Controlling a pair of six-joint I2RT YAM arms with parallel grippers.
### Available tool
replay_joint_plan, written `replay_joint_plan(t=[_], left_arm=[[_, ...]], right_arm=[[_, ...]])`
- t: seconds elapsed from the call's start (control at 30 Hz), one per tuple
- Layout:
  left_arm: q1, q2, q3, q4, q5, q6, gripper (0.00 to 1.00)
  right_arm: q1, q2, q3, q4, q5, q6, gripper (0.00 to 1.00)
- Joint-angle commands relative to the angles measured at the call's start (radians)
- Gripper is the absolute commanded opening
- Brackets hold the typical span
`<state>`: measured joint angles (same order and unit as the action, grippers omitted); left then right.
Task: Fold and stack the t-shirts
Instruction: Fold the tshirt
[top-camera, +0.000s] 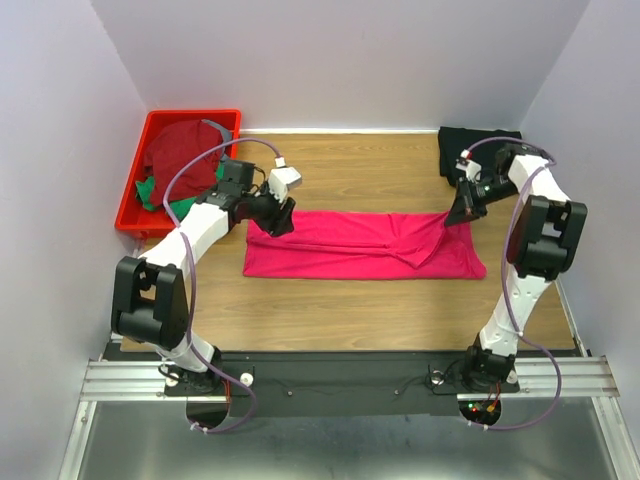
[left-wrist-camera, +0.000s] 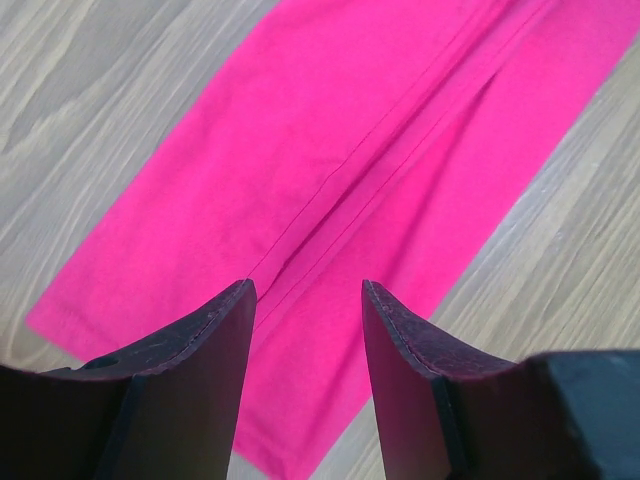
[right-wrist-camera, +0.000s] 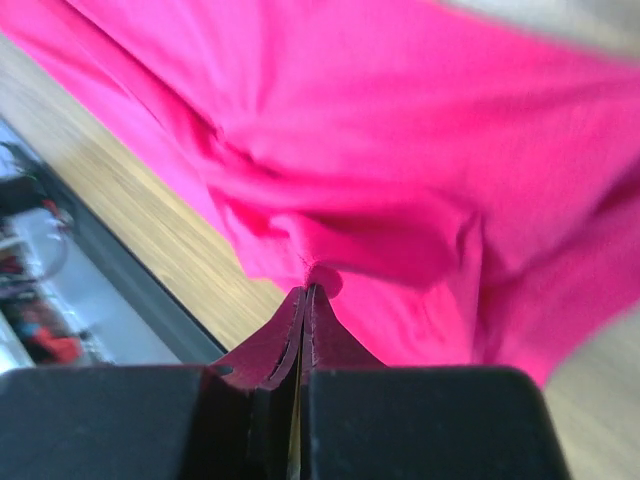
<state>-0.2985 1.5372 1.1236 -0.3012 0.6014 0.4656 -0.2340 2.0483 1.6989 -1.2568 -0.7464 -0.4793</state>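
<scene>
Pink t-shirt (top-camera: 360, 245) lies folded long across the middle of the table (top-camera: 350, 320). It is soft and floppy, so grab its ends. Right claw (right-wrist-camera: 305, 290) pinches the right end tight; left claw (left-wrist-camera: 305, 290) hangs open over the left end. Black t-shirt (top-camera: 470, 150) sits far back.

black t-shirt (top-camera: 472, 140): partly behind right arm (top-camera: 535, 235) | green t-shirt (top-camera: 149, 191): mostly buried (perhaps two pieces)

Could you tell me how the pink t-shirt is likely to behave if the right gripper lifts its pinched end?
Probably floppy: the pink t-shirt puckers into folds around the shut right gripper, so it should sag and trail. Likely light, since it lies thin and flat. The far end may drag along the wooden table.
</scene>
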Motion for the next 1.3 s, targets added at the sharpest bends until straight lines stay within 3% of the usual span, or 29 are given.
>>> replay_joint_plan(t=[0.0, 0.27, 0.47, 0.8, 1.07, 1.27], left_arm=[[0.033, -0.012, 0.047, -0.032, 0.017, -0.002, 0.57], [0.104, 0.024, 0.054, -0.061, -0.034, -0.007, 0.57], [0.114, 0.055, 0.068, -0.107, -0.077, 0.025, 0.48], [0.121, 0.119, 0.12, -0.142, -0.098, 0.064, 0.46], [0.122, 0.294, 0.191, -0.161, -0.147, 0.065, 0.21], [0.125, 0.325, 0.245, -0.2, -0.086, 0.084, 0.11]], right_arm=[[0.005, 0.104, 0.086, 0.0, -0.134, 0.077, 0.01], [0.005, 0.226, 0.182, 0.108, -0.28, 0.205, 0.0], [0.005, 0.269, 0.238, 0.157, -0.355, 0.251, 0.01], [-0.04, 0.263, 0.156, 0.188, -0.358, 0.269, 0.01], [-0.062, 0.248, 0.134, 0.237, -0.35, 0.324, 0.01], [-0.064, 0.246, 0.127, 0.258, -0.3, 0.347, 0.01]])
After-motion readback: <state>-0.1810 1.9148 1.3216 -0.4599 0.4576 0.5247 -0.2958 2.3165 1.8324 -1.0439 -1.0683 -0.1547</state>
